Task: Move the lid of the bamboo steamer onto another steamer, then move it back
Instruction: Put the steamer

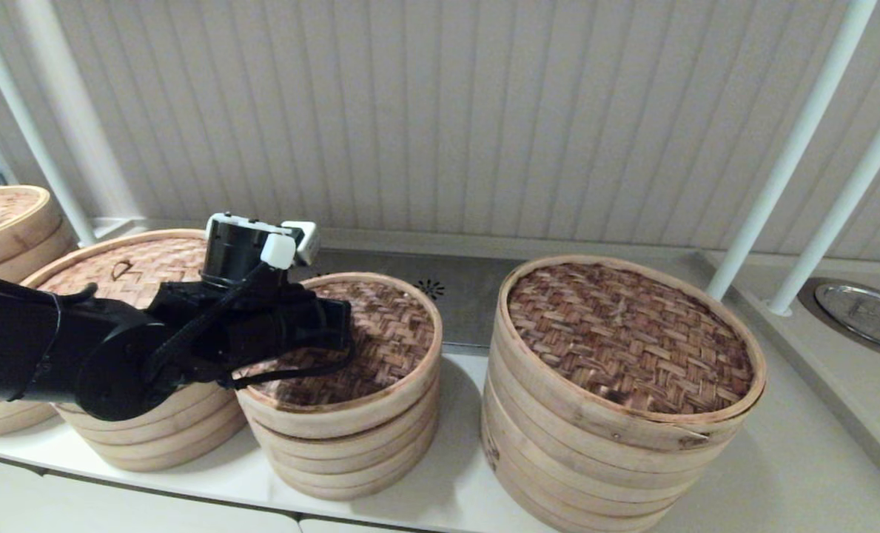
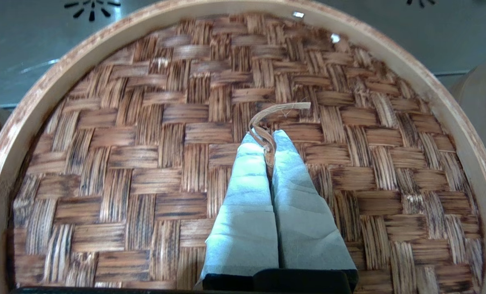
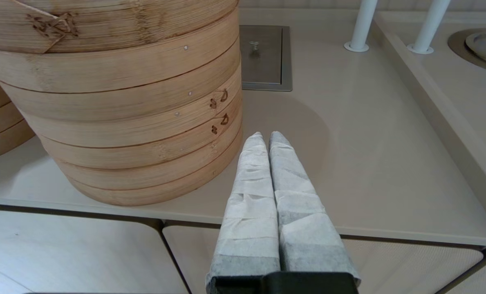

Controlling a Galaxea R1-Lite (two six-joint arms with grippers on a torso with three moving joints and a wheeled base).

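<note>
The steamer lid (image 2: 185, 163) sits on the narrowest stack, my left tool (image 2: 267, 141) pinched shut on its loop handle (image 2: 273, 116). No move is made; the wider steamer (image 1: 125, 270) beside it waits. My right tool (image 3: 266, 139) hangs closed, empty, near the worktop (image 3: 369, 163).

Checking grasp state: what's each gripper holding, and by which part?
Left gripper: jaws shut on the bamboo steamer lid, pinching its small loop handle at centre. Right gripper: shut, holding nothing, over the counter.

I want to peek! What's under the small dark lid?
Pale bamboo rings sit stacked under the lid. The left hand pinches its loop, but the lid covers whatever is inside.
</note>
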